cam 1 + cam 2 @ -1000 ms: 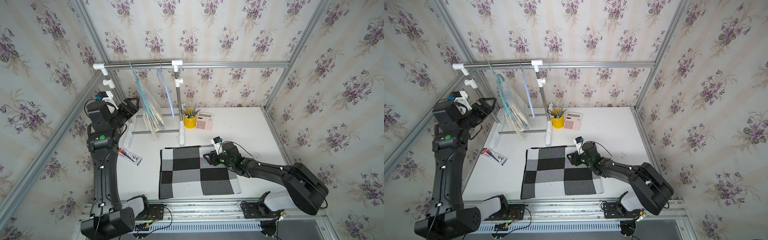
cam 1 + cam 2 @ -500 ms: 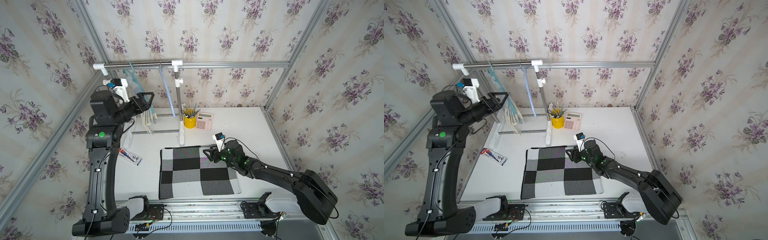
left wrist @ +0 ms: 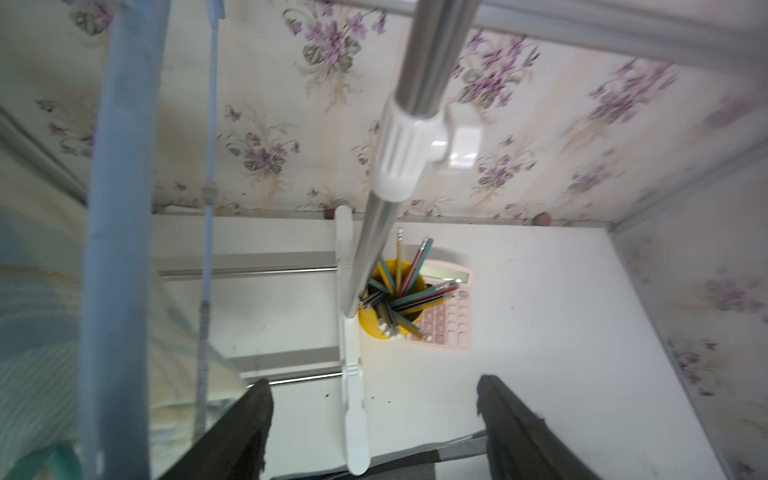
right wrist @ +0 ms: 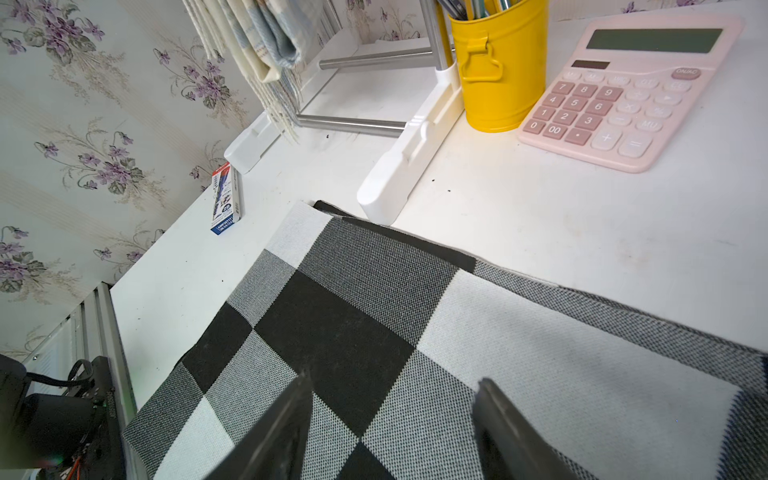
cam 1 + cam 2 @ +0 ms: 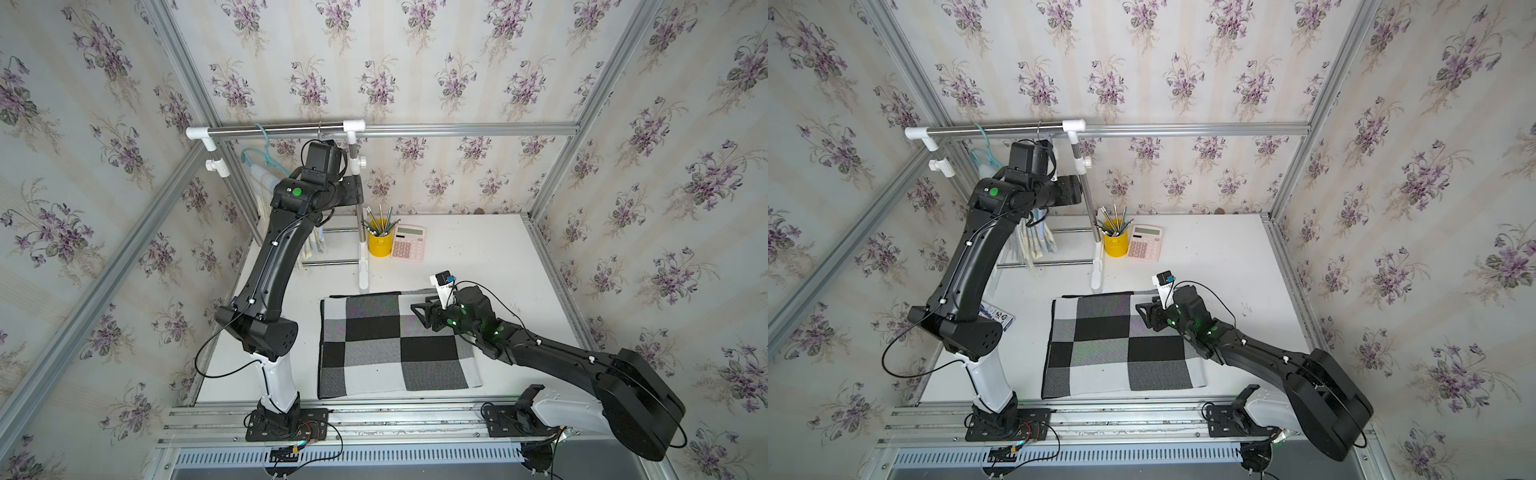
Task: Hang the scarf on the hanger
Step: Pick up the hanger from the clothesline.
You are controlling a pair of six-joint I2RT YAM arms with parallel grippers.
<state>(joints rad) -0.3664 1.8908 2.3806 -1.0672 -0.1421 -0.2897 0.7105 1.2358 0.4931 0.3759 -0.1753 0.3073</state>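
Observation:
The black, white and grey checked scarf (image 5: 395,340) (image 5: 1121,345) (image 4: 374,299) lies folded flat on the white table. A blue hanger (image 3: 116,208) hangs from the rack's rail (image 5: 274,132); in both top views only its hook (image 5: 319,129) shows above my left wrist. My left gripper (image 3: 374,399) is raised beside the rack's right post (image 3: 374,232), open and empty, with the blue hanger just off one finger. My right gripper (image 5: 420,312) (image 4: 392,399) hovers open over the scarf's far right corner, nothing between its fingers.
A teal hanger (image 5: 259,156) at the rail's left end carries a pale striped scarf (image 5: 1034,245). A yellow pencil cup (image 5: 379,245) and pink calculator (image 5: 408,243) stand by the rack's foot. A marker box (image 5: 1000,318) lies left of the checked scarf.
My left arm has swung from the left wall along the rail to the rack's right post, its jaws narrowing a little. The right gripper has hardly moved over the scarf.

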